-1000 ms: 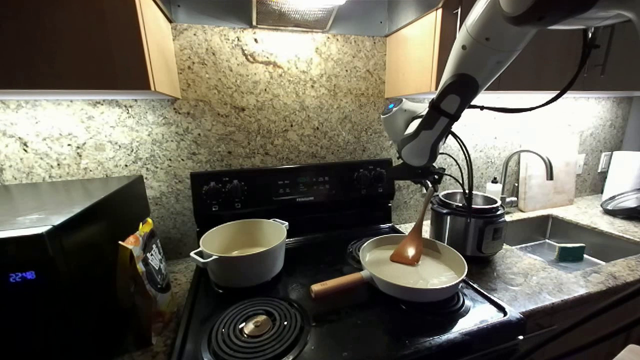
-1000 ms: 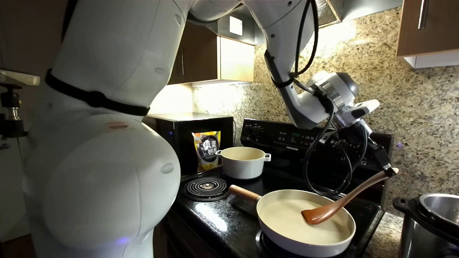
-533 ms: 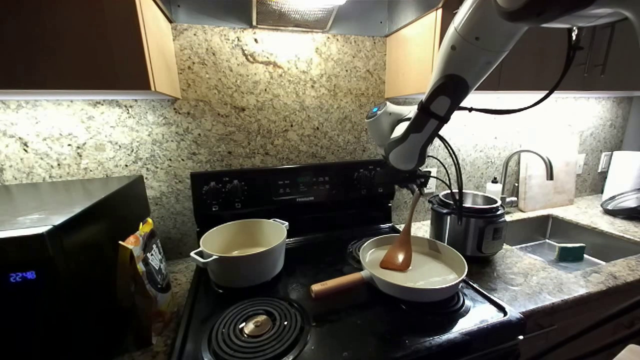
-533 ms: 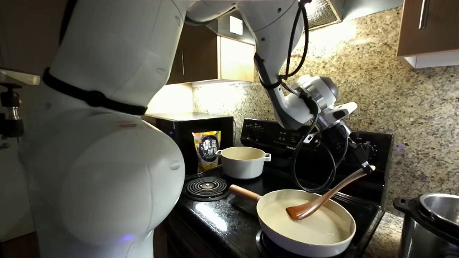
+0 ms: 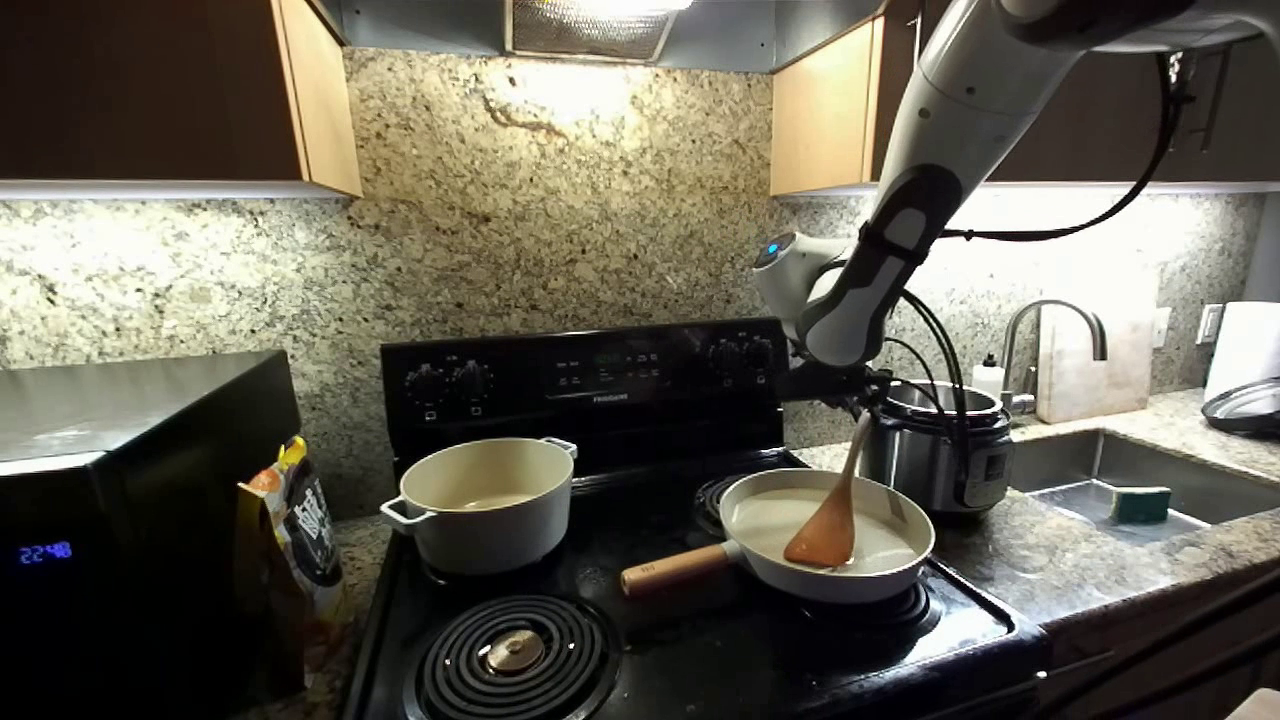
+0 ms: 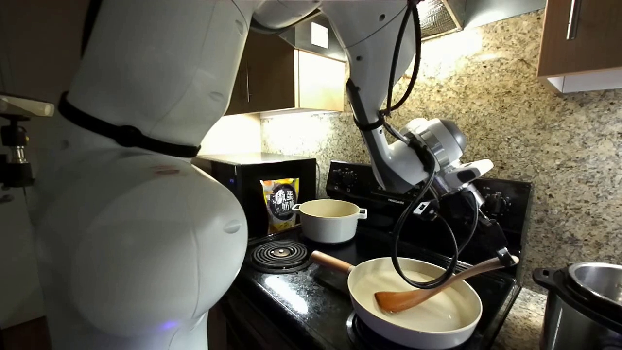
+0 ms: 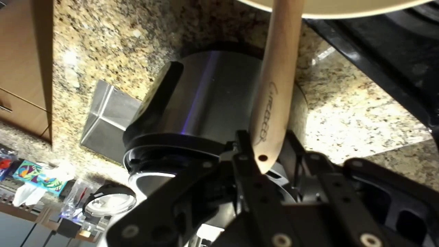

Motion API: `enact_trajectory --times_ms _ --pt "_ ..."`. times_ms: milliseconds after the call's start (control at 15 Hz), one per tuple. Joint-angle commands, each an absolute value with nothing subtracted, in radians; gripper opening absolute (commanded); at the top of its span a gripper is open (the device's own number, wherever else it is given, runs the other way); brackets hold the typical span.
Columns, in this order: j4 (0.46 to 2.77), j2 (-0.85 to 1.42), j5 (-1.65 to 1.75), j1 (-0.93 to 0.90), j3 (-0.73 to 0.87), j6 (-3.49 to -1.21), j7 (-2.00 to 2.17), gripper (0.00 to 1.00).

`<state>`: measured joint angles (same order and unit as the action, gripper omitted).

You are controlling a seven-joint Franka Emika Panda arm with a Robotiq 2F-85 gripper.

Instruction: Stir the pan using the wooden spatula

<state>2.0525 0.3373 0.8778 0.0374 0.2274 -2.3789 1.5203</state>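
Observation:
The pan (image 5: 830,588), round and cream-white, sits on the right front burner in both exterior views, its wooden handle pointing left. Inside it is what looks like shallow, shiny liquid. The wooden spatula (image 6: 399,300) leans over the far rim, its broad orange-brown blade down in the pan, left of centre. Near the top end of its handle, beyond the rim, my gripper (image 6: 507,256) is shut on it. In the wrist view, the fingers of my gripper (image 7: 269,140) stand on both sides of the spatula's pale handle (image 7: 274,89), and the pan's rim (image 7: 343,15) shows at the top.
A steel pot (image 5: 935,465) stands on the counter right of the stove, close to my gripper. My arm's black cable loop (image 6: 449,274) hangs in front of the spatula, over the pan. A two-handled cream pot (image 5: 495,530) occupies the left rear burner.
The spatula swung left, then came back right and nearer the front of the pan. My gripper is lower now, so the spatula lies flatter, and the cable loop has sunk over the pan.

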Motion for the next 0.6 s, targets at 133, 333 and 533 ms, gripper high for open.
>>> enact_trajectory --times_ms 133,333,533 --pt "2.128 0.307 0.884 0.107 0.264 -2.438 1.523 0.07" --pt "2.121 0.309 0.877 0.131 0.280 -2.431 1.521 0.07" --pt "2.098 0.321 0.867 0.146 0.288 -2.420 1.512 0.07"
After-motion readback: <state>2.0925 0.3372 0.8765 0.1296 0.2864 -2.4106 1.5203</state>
